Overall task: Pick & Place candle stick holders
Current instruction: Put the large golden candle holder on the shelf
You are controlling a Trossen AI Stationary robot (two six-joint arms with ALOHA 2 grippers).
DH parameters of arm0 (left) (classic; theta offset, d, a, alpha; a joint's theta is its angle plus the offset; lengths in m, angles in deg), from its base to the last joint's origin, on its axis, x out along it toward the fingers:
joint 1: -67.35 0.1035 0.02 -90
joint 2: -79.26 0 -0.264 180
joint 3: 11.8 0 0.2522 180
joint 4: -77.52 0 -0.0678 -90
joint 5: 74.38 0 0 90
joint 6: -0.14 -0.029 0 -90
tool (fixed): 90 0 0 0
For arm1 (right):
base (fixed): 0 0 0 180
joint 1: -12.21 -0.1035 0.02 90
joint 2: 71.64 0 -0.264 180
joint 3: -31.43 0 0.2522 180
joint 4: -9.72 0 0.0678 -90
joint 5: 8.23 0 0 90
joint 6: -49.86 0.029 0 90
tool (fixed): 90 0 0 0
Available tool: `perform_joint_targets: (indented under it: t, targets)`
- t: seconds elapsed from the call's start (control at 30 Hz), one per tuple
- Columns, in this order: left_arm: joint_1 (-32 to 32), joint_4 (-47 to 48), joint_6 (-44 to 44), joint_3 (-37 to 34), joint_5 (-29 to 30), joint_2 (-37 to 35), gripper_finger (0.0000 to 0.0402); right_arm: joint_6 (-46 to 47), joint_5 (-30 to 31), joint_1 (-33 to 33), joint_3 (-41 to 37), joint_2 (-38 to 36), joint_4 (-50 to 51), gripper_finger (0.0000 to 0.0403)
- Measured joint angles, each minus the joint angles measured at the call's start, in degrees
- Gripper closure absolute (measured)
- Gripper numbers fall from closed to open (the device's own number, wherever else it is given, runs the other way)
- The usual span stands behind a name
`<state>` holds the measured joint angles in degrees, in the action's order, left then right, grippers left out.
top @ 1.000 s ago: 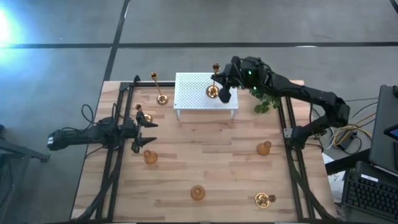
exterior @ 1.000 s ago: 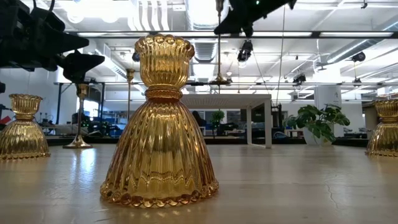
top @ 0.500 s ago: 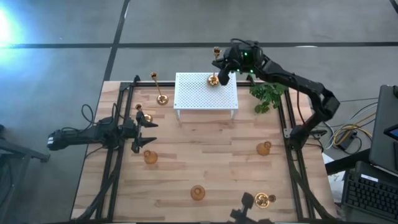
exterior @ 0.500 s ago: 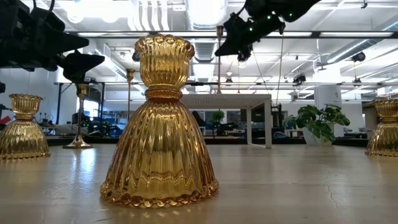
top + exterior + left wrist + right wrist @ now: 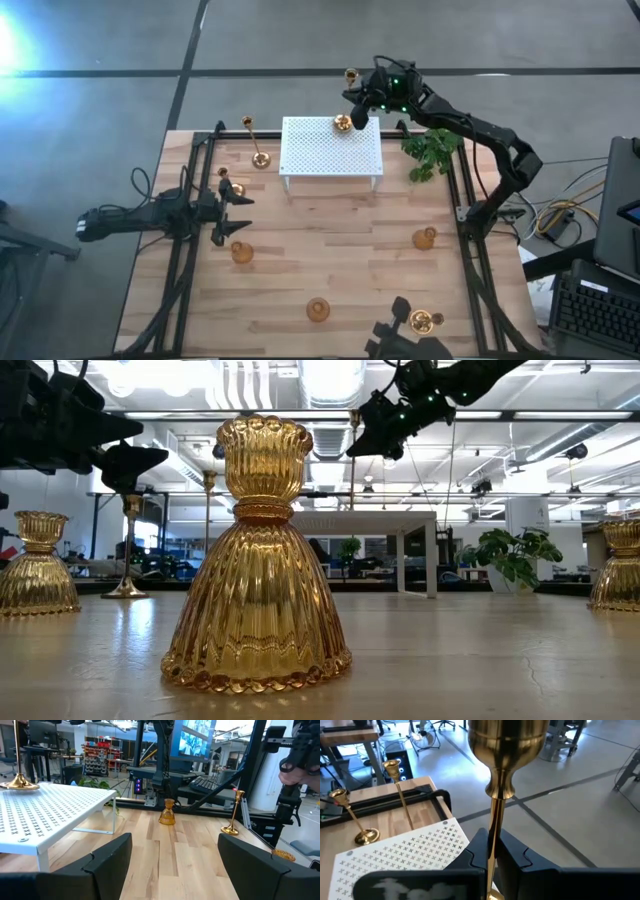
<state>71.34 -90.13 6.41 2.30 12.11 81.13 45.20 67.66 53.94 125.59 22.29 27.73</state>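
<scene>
The right gripper (image 5: 358, 108) hangs over the far edge of the white perforated stand (image 5: 330, 160), its fingers clamped on the thin stem of a tall candle stick holder (image 5: 343, 122) whose round base shows on or just above the stand's top; whether it has touched down cannot be told from overhead. By my reading this holder is being set down on the stand, so at most one placement is close to done. The rest lie scattered on the wooden table (image 5: 330, 260): two tall holders (image 5: 260, 158) to the left of the stand, one right beside the left gripper (image 5: 232, 212), a short bulbous holder (image 5: 241, 252) nearer than those, another (image 5: 317, 310) well in front of the stand, one (image 5: 425, 238) off to the stand's right-front, and one (image 5: 426, 320) at the near right. That leaves about six to move. The left gripper is held well above the table left of the stand, fingers wide apart and holding nothing. The right wrist view alone shows the grip itself: two dark fingers pinching the stem under the brass cup (image 5: 507, 740). The left wrist view shows the held holder's base (image 5: 19, 782) apparently on the perforated top, which the overhead view leaves uncertain. The low view is mostly filled by one squat ribbed holder (image 5: 258, 560) and shows the stand's height behind it.
</scene>
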Motion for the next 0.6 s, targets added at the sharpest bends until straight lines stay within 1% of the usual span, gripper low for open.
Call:
perform_joint_targets:
  t: [0.6]
  targets:
    - [0.0,0.0,0.0,0.0,0.0,0.0,0.0101,1.6,-1.0,0.3,-0.2,0.0,1.6,0.0391]
